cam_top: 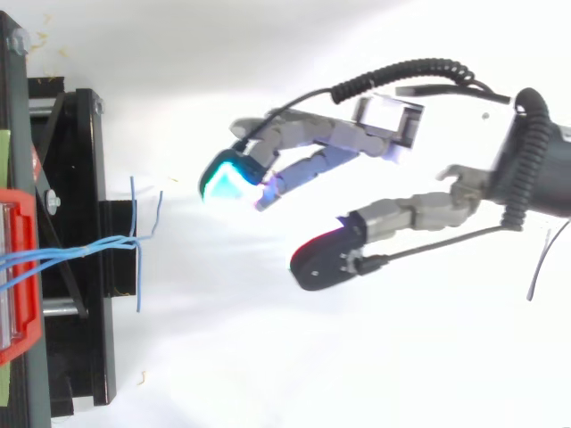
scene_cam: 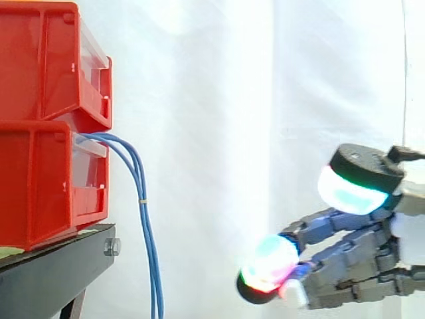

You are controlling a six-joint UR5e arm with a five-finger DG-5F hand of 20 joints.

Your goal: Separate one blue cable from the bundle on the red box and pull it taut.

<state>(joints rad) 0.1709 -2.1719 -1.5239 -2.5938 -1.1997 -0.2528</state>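
Observation:
A bundle of thin blue cables point(scene_cam: 143, 199) comes out of the lower red box point(scene_cam: 46, 186) and hangs down past the stand, tied by a small yellow band. From above, the blue cables point(cam_top: 98, 248) fan out over the black stand, loose ends pointing up and down. My hand point(scene_cam: 362, 256) is well to the right of the cables, apart from them, its fingers stretched toward them and holding nothing. In the top view the hand point(cam_top: 393, 143) has its fingers spread wide from the thumb, glowing pads leading.
Two red boxes are stacked, the upper one point(scene_cam: 50, 63) on the lower, on a black stand point(scene_cam: 60, 262). A white curtain hangs behind. Open space lies between the hand and the cables.

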